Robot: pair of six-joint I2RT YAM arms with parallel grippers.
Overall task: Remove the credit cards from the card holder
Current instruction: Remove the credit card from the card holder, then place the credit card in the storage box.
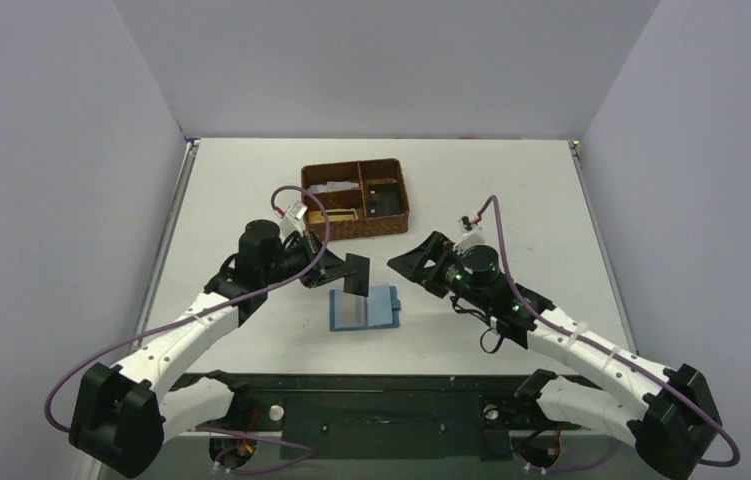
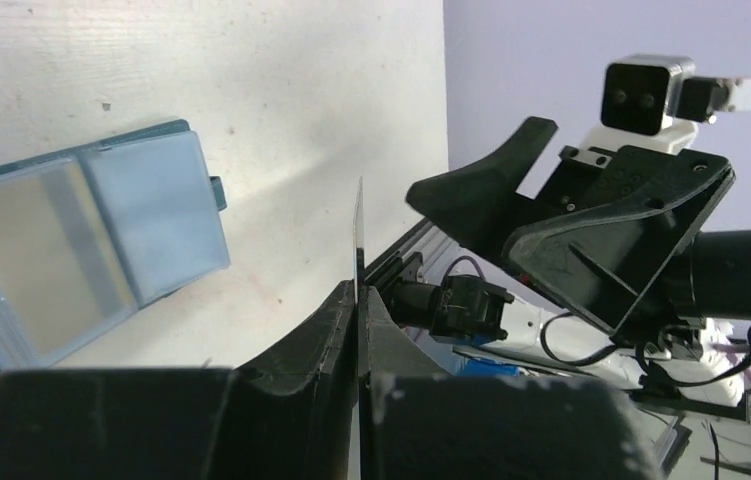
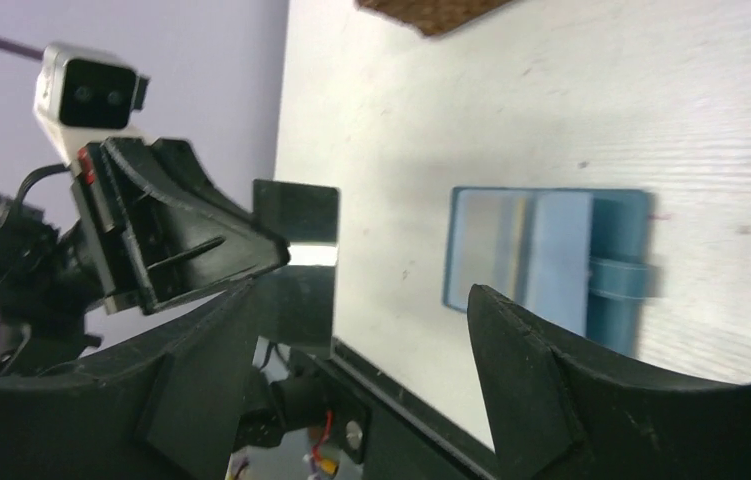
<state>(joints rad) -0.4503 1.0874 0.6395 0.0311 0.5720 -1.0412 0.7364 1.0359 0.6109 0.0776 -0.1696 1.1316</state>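
We hold one card [image 1: 357, 273] in the left gripper [image 2: 358, 300]. Its jaws are closed tight on the card's left edge, so the card sticks out sideways, near the centre of the top view. We judge that this thin pinch keeps the card off the table [image 1: 511, 190] and free of the holder [image 1: 364, 308], ready to be carried away. The right gripper [image 1: 406, 268], a little right of centre, is wide open and holds nothing. It faces the card from near but does not touch it, so the card rests with the left side alone. The card looks dark and glossy, and in the left wrist view it is only a thin line, because we see it from the edge. The holder lies open and flat just below the card in the top view, teal-blue, with its small tab on the right edge. Its left panel shows a pale shiny rectangle. This may be another card, but we cannot tell. The basket [image 1: 356, 200] stands at the upper centre, apart from all this.
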